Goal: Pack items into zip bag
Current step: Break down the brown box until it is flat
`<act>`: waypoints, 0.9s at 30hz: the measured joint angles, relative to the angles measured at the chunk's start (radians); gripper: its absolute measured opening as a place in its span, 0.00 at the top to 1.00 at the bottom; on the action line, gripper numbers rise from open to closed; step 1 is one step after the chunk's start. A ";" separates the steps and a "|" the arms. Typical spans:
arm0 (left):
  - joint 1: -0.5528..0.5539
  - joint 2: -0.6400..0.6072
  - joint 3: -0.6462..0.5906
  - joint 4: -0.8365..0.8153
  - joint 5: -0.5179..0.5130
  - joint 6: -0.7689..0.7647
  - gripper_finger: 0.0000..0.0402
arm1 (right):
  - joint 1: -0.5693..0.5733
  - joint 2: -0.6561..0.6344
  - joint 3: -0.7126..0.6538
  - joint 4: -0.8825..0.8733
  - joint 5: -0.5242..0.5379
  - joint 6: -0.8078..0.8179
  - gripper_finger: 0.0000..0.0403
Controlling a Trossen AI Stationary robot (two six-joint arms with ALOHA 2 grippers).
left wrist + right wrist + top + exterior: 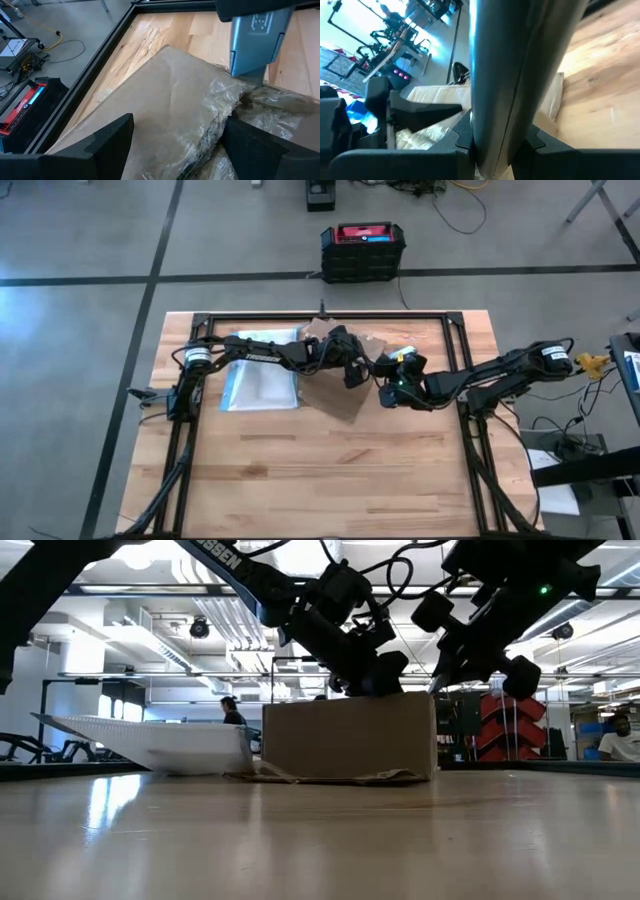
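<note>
High view: left gripper is hovering open-jawed over the cardboard box; right gripper is clamping a grey stick-like tool beside it.

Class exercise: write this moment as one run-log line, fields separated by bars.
left gripper: open, over brown cardboard box | right gripper: shut on slim grey stick-like tool, beside box | white plastic zip bag: on wooden table, one end raised
</note>
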 joint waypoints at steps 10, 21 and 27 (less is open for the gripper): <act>-0.001 -0.054 0.002 -0.020 -0.015 0.000 0.31 | 0.029 -0.081 0.079 -0.110 -0.024 -0.041 0.86; 0.007 -0.152 0.002 -0.106 -0.048 -0.006 0.31 | 0.029 -0.128 0.306 -0.461 -0.034 -0.228 0.86; -0.008 -0.245 0.002 -0.156 0.002 -0.026 0.31 | 0.029 -0.127 0.398 -0.564 -0.052 -0.394 0.86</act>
